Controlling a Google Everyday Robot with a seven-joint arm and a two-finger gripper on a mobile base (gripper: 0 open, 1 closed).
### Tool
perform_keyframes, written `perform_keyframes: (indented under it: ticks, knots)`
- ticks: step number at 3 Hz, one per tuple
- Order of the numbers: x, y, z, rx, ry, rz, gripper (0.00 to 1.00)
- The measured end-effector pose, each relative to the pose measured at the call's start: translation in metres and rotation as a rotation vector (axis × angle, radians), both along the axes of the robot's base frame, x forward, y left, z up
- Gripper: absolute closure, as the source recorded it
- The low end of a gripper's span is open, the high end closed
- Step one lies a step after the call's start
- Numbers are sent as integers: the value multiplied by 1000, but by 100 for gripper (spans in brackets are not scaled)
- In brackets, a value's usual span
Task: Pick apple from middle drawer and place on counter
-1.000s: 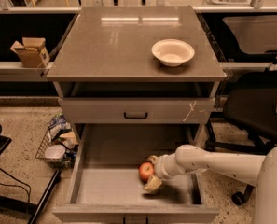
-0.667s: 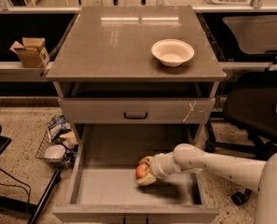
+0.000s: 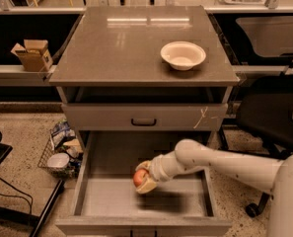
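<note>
The broad, smooth, slightly glossy grey-brown counter (image 3: 131, 48) forms the cabinet's flat top. Most of its surface is bare, so room for a set-down is judged ample.

The wide, deep grey middle drawer (image 3: 104, 201) is pulled fully open below it, with plain floor and side walls exposed.

The robot's white, rounded arm (image 3: 220, 163) is reached into the drawer from the right, over the right side wall.

The closed grey upper drawer front (image 3: 111, 116), marked with a pale string-like mark near its right end, lies directly above the drawer's back.

A shallow, round white bowl (image 3: 183, 55) stands on the counter towards its right front.

The pale two-finger gripper (image 3: 145, 178) is located inside the drawer, near its middle. Its fingers are seen closed around the fruit, one above and one below.

The small, round red-orange apple (image 3: 139, 177) is held in that grasp, inside the drawer. A blurred shadow lies on the floor beneath it, so it is judged to be off the floor, though this cannot be confirmed.

The step in hand is judged to be the lift-out. For this to be done well, the apple should be raised straight up until the front edge and the upper drawer front are cleared. It should then be carried to the counter's bare left area, well apart from the bowl. The grip should be kept firm, since a round fruit is judged liable to roll if released early.
</note>
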State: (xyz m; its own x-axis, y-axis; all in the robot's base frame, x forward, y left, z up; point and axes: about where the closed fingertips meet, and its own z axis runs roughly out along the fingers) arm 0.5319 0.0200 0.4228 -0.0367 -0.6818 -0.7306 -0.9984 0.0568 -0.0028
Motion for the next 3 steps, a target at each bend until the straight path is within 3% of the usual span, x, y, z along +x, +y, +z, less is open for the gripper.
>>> perform_keyframes:
  ticks: [1, 2, 3]
  knots:
    - [15, 14, 99, -56, -38, 114, 100]
    - [46, 24, 220, -133, -154, 203, 100]
    - [74, 31, 339, -218, -272, 255, 100]
